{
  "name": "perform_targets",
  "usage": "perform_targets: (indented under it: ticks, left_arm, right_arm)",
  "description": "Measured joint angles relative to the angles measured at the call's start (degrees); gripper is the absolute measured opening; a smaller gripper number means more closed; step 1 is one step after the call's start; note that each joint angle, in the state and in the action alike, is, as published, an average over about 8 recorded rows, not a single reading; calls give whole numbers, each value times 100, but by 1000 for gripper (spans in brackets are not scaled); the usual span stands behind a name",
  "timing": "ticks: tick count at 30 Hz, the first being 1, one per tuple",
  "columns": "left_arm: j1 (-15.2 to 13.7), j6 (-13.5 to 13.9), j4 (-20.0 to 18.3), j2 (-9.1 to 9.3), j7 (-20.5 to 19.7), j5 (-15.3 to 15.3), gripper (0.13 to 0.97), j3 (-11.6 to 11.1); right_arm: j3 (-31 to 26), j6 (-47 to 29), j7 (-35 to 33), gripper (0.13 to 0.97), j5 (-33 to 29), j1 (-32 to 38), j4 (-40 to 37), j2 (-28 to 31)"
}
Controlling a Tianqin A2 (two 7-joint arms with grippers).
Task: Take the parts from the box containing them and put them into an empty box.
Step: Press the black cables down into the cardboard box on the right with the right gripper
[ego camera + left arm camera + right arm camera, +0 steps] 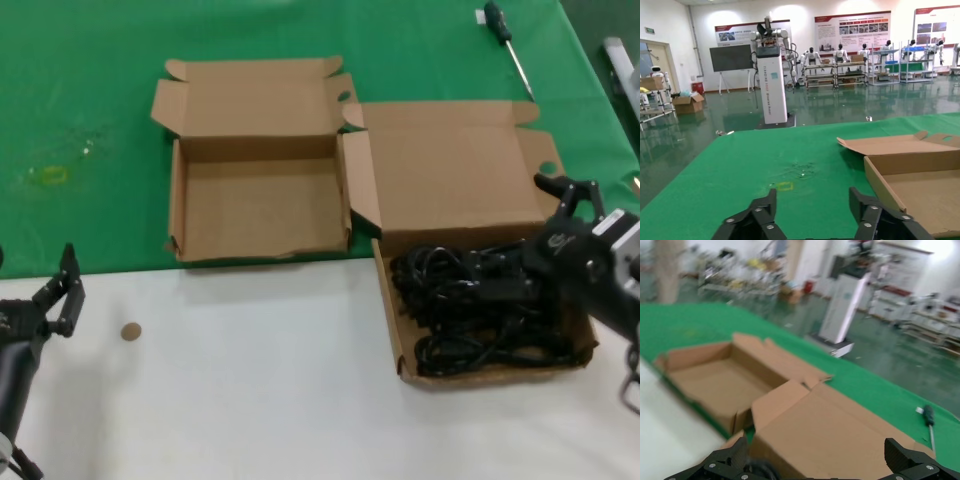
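Note:
The black cables [480, 310] lie in a loose pile in the tray of the right-hand box [392, 330], whose tall wide lid [450, 170] stands open behind it. The empty box [185, 245] with the short tabbed lid sits just to its left on the green cloth. My right gripper [545, 235] is open, low over the right side of the cable pile, holding nothing. In the right wrist view the gripper [815, 450] faces the tall lid [840, 430], with a bit of cable [762, 471] below. My left gripper [68, 292] is open and empty at the table's near left.
A screwdriver [505, 40] lies on the green cloth at the back right. A small brown disc [130, 331] sits on the white table front. A yellow mark [48, 175] is on the cloth at left. The left wrist view shows the empty box's wall [882, 185].

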Motion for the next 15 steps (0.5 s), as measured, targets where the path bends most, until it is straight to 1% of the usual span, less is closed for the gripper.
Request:
perform_targets:
  ticks: [4,7,11,15]
  left_arm:
    - [0,0,0,0,0,0,520,0]
    - [0,0,0,0,0,0,436,0]
    - [0,0,0,0,0,0,436,0]
    - [0,0,0,0,0,0,353,0]
  right_arm:
    - [-111,-626,223,966,-225,252,-42,595]
    - [-150,-1167,290,966,-406,474,-106,907]
    - [-189,-1967,255,966,-616,860,-230,1174]
    - [-279,-2848,119,966,-821,1373,-411,1307]
